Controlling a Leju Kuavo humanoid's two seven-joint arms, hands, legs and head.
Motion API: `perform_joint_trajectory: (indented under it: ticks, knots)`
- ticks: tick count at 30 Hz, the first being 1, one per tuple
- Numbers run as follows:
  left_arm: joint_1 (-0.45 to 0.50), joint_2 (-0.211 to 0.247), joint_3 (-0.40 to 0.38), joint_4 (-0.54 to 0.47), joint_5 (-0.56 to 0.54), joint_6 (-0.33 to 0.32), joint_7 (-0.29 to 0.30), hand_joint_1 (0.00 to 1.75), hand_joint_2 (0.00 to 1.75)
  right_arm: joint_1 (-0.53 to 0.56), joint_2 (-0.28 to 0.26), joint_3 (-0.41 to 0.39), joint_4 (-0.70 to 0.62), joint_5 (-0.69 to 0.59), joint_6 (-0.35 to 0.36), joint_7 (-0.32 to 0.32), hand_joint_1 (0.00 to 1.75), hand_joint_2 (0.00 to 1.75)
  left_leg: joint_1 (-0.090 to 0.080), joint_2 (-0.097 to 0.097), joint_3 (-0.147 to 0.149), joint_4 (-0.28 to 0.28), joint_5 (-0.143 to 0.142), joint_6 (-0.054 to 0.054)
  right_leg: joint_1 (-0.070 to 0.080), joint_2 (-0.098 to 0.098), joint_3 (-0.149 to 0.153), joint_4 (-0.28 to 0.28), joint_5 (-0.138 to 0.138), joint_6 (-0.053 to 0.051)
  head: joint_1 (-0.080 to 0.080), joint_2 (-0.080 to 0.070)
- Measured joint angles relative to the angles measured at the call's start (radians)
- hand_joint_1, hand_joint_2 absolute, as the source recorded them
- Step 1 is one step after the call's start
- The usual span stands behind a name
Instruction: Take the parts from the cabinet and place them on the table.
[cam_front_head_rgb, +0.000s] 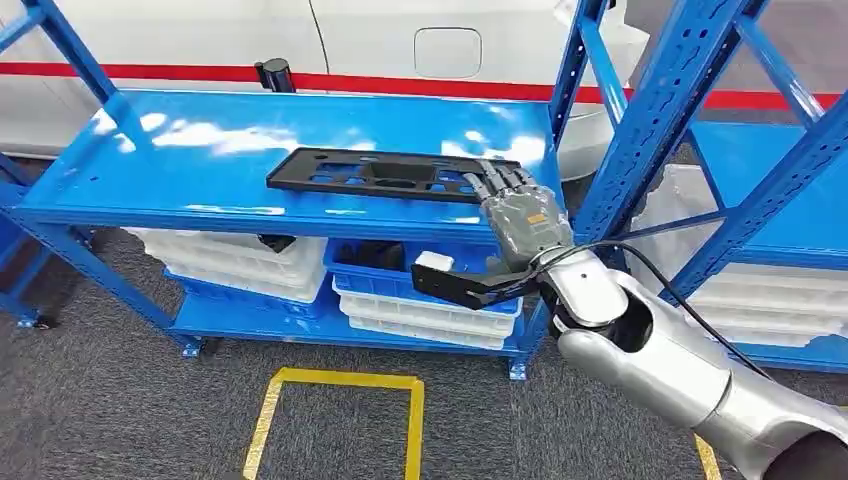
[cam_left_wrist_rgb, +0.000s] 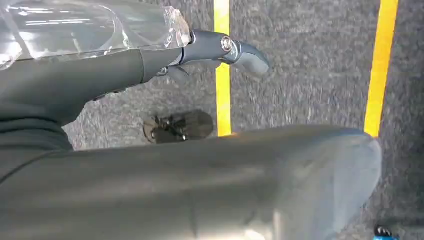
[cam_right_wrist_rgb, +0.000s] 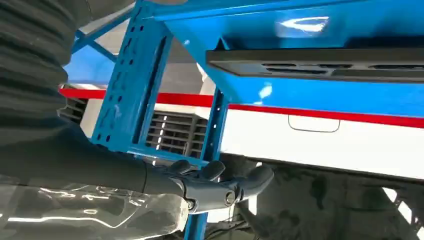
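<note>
Now, hand: right hand (cam_front_head_rgb: 520, 220) reaches over the front edge of the shelf (cam_front_head_rgb: 200, 165), fingers held in the air by the near end of the part (cam_front_head_rgb: 390, 173), not touching it.
Part: long flat black plate with cut-outs, lying flat on the top shelf, toward its right and front.
Left hand: left hand (cam_left_wrist_rgb: 220, 50) hangs above the floor, fingers slightly curled, nothing in it.
Risk, grip: fingers are near only one end of a long plate; lifted from there, the far end would likely sag and twist out.
Risk, slide: the painted shelf looks glossy; a downward press could push the plate away rather than catch it.
Risk, upright: post (cam_front_head_rgb: 660, 110) stands just beside the wrist; drawing the plate out at an angle could knock it against the steel.
Risk, drop: should it slip past the front edge, it would fall toward the trays (cam_front_head_rgb: 425, 305) below, or on to the floor.
Surface: blue metal shelf, shiny with window glare, mostly bare around the plate; a small dark cylinder (cam_front_head_rgb: 274, 74) stands at its back edge.
Lower shelf: stacked white trays and a blue bin, some dark items inside.
Room: grey carpet with yellow tape lines (cam_front_head_rgb: 335, 385); second blue rack to the right; behind, a white car body with a red stripe (cam_front_head_rgb: 400, 85).
</note>
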Motion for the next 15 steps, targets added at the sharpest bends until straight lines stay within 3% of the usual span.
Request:
perform_joint_trajectory:
  ticks: [1, 2, 4, 5, 6, 7, 9, 10, 11, 14, 15]
  knots:
    - [-0.001, -0.001, -0.001, 0.0, -0.001, 0.0, 0.0, 0.0, 0.0, -0.003, 0.004, 0.0, -0.001, 0.0, -0.005, 0.0, 0.0, 1.75, 0.0, 0.004, -0.012, 0.04, -0.02, -0.002, 0.001, -0.001, 0.006, -0.002, -0.003, -0.004, -0.003, 0.0]
    - [-0.001, -0.001, -0.001, 0.0, -0.002, -0.002, 0.0, 0.0, 0.0, -0.007, 0.01, 0.003, 0.0, -0.003, -0.008, -0.002, 0.0, 1.75, 0.002, 0.004, -0.05, 0.117, -0.053, -0.004, 0.001, -0.002, 0.009, -0.002, -0.006, -0.01, -0.007, 0.0]
    - [0.001, 0.0, -0.002, 0.0, -0.002, -0.001, 0.001, 0.0, 0.0, -0.006, 0.021, 0.011, 0.0, -0.009, -0.011, -0.007, 0.0, 1.75, 0.001, 0.004, -0.155, 0.305, -0.113, -0.01, 0.004, 0.002, 0.016, -0.001, -0.015, -0.018, -0.007, 0.0]
    - [0.002, 0.0, -0.002, 0.0, -0.002, -0.001, 0.003, 0.0, 0.0, -0.005, 0.027, 0.018, 0.0, -0.011, -0.012, -0.011, 0.0, 1.75, 0.002, 0.005, -0.185, 0.344, -0.114, -0.012, 0.003, 0.002, 0.02, -0.001, -0.018, -0.019, -0.008, 0.0]
    - [0.003, 0.0, -0.003, 0.0, -0.002, -0.001, 0.003, 0.0, 0.0, -0.005, 0.028, 0.023, 0.0, -0.012, -0.012, -0.013, 0.0, 1.75, 0.002, 0.005, -0.19, 0.334, -0.095, -0.018, 0.003, 0.002, 0.025, -0.001, -0.022, -0.018, -0.008, 0.0]
    - [0.003, 0.001, -0.003, 0.0, -0.002, -0.001, 0.003, 0.0, 0.0, -0.006, 0.032, 0.025, 0.0, -0.014, -0.013, -0.015, 0.0, 1.75, 0.005, 0.006, -0.171, 0.274, -0.051, -0.022, 0.0, 0.003, 0.033, -0.001, -0.028, -0.014, -0.008, 0.0]
    - [0.002, 0.001, -0.003, 0.0, -0.003, -0.001, 0.003, 0.0, 0.0, -0.009, 0.039, 0.031, 0.0, -0.014, -0.014, -0.018, 0.0, 1.75, 0.015, 0.012, -0.094, 0.087, 0.049, -0.033, -0.004, 0.004, 0.05, 0.002, -0.041, -0.003, -0.008, 0.0]
    - [0.002, 0.0, -0.003, 0.0, -0.003, -0.002, 0.003, 0.0, 0.0, -0.012, 0.043, 0.032, 0.0, -0.014, -0.014, -0.019, 0.0, 1.75, 0.02, 0.014, -0.071, 0.024, 0.065, -0.035, 0.004, 0.005, 0.052, 0.004, -0.048, 0.006, -0.01, 0.0]
    - [-0.001, 0.0, -0.004, 0.0, -0.002, -0.002, 0.003, 0.0, 0.0, -0.014, 0.044, 0.032, 0.0, -0.014, -0.014, -0.019, 0.0, 1.75, 0.014, 0.009, -0.064, 0.019, 0.06, -0.018, 0.006, 0.007, 0.051, 0.01, -0.056, 0.012, -0.011, 0.0]
    - [0.002, 0.0, -0.005, 0.0, -0.003, -0.002, 0.003, 0.0, 0.0, -0.023, 0.049, 0.036, 0.0, -0.016, -0.014, -0.019, 0.0, 1.75, 0.009, 0.007, -0.064, 0.019, 0.054, 0.006, 0.002, 0.007, 0.058, 0.0, -0.061, 0.024, -0.006, 0.0]
    - [0.001, 0.0, -0.005, 0.0, -0.003, -0.002, 0.003, 0.0, 0.0, -0.024, 0.05, 0.037, 0.0, -0.017, -0.014, -0.019, 0.0, 1.75, 0.014, 0.006, -0.057, 0.015, 0.055, 0.015, -0.003, 0.005, 0.058, 0.005, -0.068, 0.031, -0.006, 0.0]
